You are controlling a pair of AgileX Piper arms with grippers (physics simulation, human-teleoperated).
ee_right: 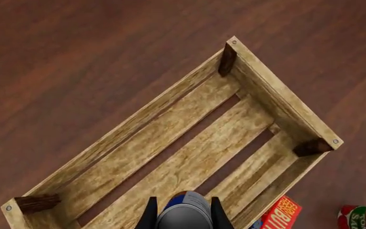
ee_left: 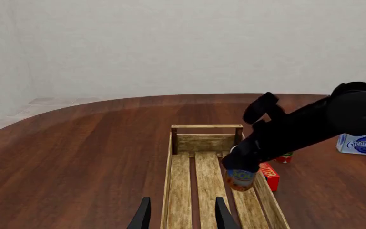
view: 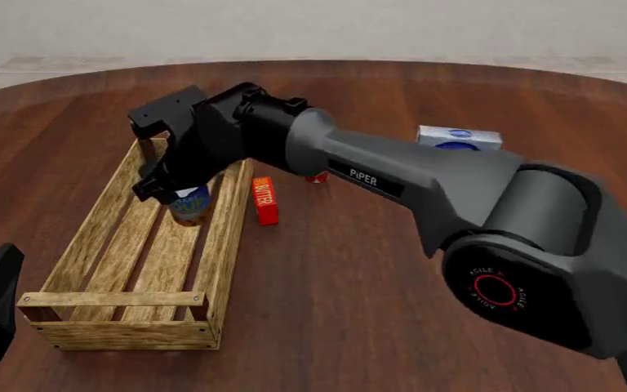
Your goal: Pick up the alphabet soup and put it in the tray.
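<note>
Right gripper, clamped on the alphabet soup, hangs inside the tray; next, lower and release

A dark reddish-brown wooden tabletop with a rounded far edge is filling the front view. A long light-wood tray is lying at the left; a red butter box is sitting just beside its right rail. A white-and-blue carton is resting at upper right.

Red butter box on wooden table, small red-and-green can, white-blue carton
</note>
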